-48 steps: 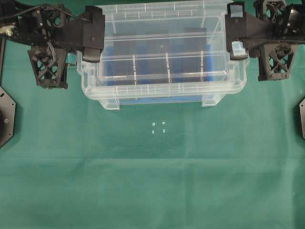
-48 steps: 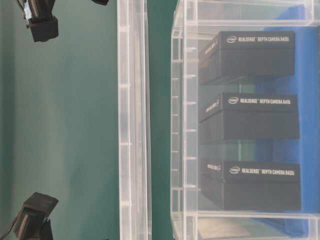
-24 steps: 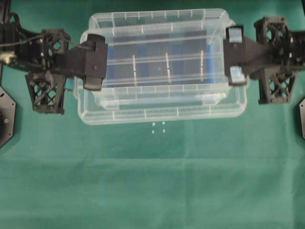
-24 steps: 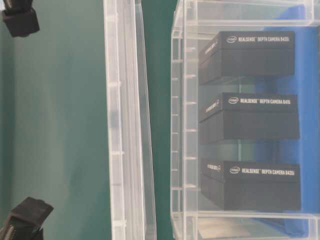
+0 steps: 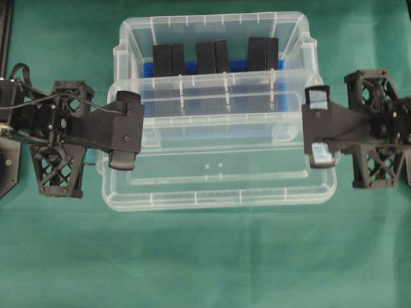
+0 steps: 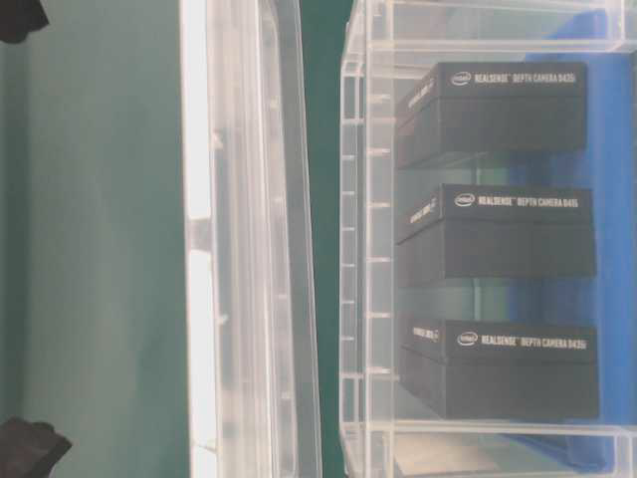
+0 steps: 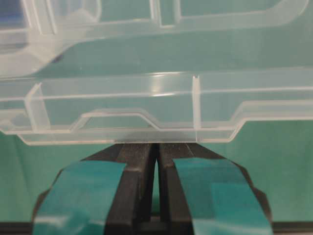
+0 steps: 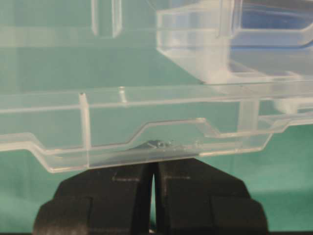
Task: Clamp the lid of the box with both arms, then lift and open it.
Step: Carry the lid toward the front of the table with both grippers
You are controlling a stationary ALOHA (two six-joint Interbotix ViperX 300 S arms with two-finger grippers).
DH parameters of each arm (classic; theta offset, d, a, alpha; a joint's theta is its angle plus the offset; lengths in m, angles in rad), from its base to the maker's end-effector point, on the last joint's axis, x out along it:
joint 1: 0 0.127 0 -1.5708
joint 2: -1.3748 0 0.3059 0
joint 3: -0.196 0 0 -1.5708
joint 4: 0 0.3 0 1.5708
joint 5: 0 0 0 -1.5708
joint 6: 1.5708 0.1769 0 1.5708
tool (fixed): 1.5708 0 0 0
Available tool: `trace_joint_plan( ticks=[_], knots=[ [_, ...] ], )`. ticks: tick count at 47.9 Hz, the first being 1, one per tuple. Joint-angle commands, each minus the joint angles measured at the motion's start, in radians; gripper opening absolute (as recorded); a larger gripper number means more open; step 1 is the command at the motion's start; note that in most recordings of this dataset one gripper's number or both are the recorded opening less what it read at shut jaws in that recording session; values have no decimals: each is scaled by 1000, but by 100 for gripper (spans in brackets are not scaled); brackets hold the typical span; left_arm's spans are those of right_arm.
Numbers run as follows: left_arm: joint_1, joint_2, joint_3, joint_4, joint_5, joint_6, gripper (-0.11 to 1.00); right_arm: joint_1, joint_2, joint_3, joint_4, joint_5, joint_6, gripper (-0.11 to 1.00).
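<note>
While both arms reach in from the sides, the lid [image 5: 218,173] hangs between them, held flat and clear of the box [image 5: 215,38], with its near half out over the green cloth [image 5: 205,256] and its far half still overlapping the open tub. The left gripper [image 5: 125,131] has its fingers pinched together on the lid's left short edge, and from the left wrist view the two teal-taped fingers [image 7: 98,191] stand almost touching, with only a thin slit between them, right under the lid's rim [image 7: 161,122]. The right gripper [image 5: 319,127] bites the opposite short edge in the same way; its wrist view shows the black fingers [image 8: 110,196] pressed nearly shut against the underside of the clear rim [image 8: 146,137]. Through the lid I can see small white marks [image 5: 214,166] on the cloth below. The box sits at the far side of the table, open at the top, with three upright black boxes [image 5: 217,58] standing in a row on its blue floor [image 5: 237,64]. From table level the lid [image 6: 239,249] shows as a clear ribbed band well apart from the box wall [image 6: 363,249], and the black boxes [image 6: 498,234] carry white lettering on their sides.
</note>
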Motion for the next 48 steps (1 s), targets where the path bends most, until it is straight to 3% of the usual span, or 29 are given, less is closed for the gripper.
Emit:
trace_joint_plan(
  ticks=[1, 10, 28, 48],
  knots=[
    [-20, -8, -35, 6, -18, -18, 1, 34, 5, -44, -26, -23, 49, 0],
    [-77, -6, -35, 8, -18, -84, 1, 92, 23, -51, -58, -23, 126, 0],
    [-178, 0, -35, 11, -18, -212, 1, 187, 58, -72, -58, -5, 222, 0],
    [-199, 5, -35, 12, -18, -230, 1, 212, 81, -86, -63, -3, 250, 0]
  ],
)
